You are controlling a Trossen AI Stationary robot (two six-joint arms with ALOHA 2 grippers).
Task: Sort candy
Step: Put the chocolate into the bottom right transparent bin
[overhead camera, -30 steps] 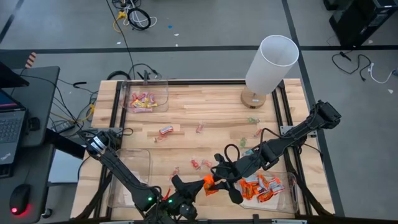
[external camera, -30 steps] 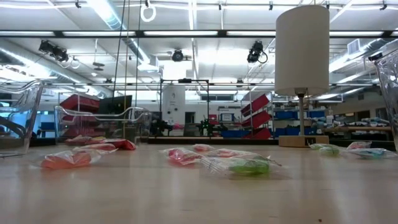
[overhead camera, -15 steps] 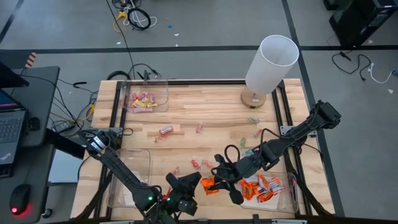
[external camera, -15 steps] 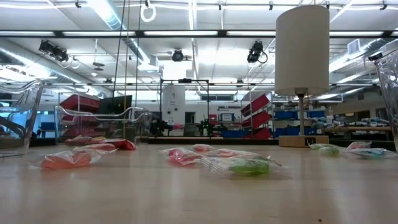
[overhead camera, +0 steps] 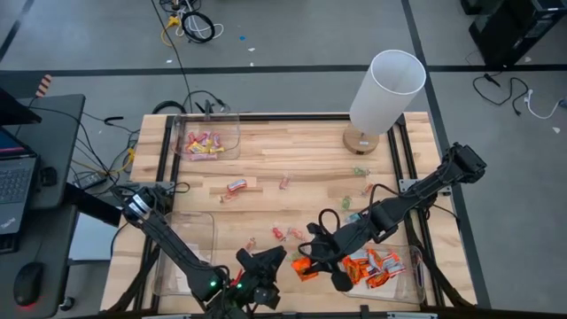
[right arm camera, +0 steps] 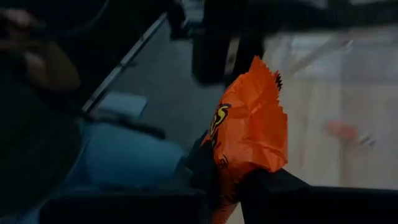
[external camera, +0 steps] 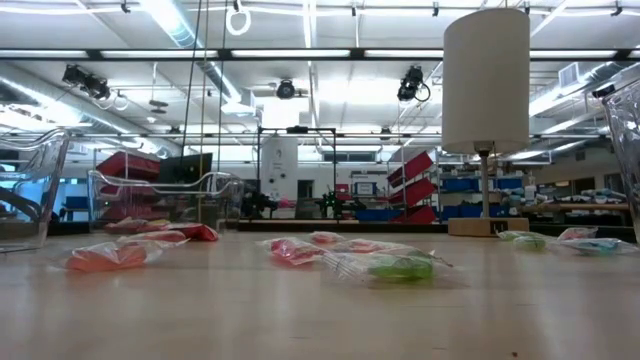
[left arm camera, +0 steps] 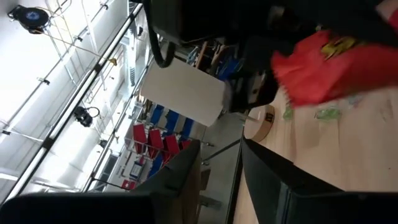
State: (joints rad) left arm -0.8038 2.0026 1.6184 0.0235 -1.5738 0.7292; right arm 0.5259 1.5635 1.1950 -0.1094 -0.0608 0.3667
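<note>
An orange candy (overhead camera: 304, 267) sits near the table's front edge with my right gripper (overhead camera: 313, 258) shut on it; the right wrist view shows it as a crinkled orange wrapper (right arm camera: 250, 130). My left gripper (overhead camera: 280, 259) stands open just to the candy's left, with nothing between its fingers (left arm camera: 186, 163). Loose candies (overhead camera: 236, 186) (overhead camera: 284, 233) (external camera: 400, 266) lie flat on the wooden table. More orange candies lie in the clear bin (overhead camera: 383, 267) at the near right. Pink and yellow ones lie in the far-left bin (overhead camera: 205, 142). My right gripper pinches the orange candy's wrapper between its two fingers at one end (right arm camera: 225, 163). The fingers come roughly level from the table's right side. The rest of the wrapper stands out past the fingertips, its crimped end (right arm camera: 267, 73) free.
A white lamp (overhead camera: 384, 87) stands on its round base at the far right. A clear bin (overhead camera: 188, 232) sits at the near left beside my left arm. Cables and a laptop lie off the table's left edge.
My left gripper has opened, let go of the orange candy and drawn back a little toward the table's left edge. The candy stays in my right gripper, which has carried it slightly toward the right and near edge.
</note>
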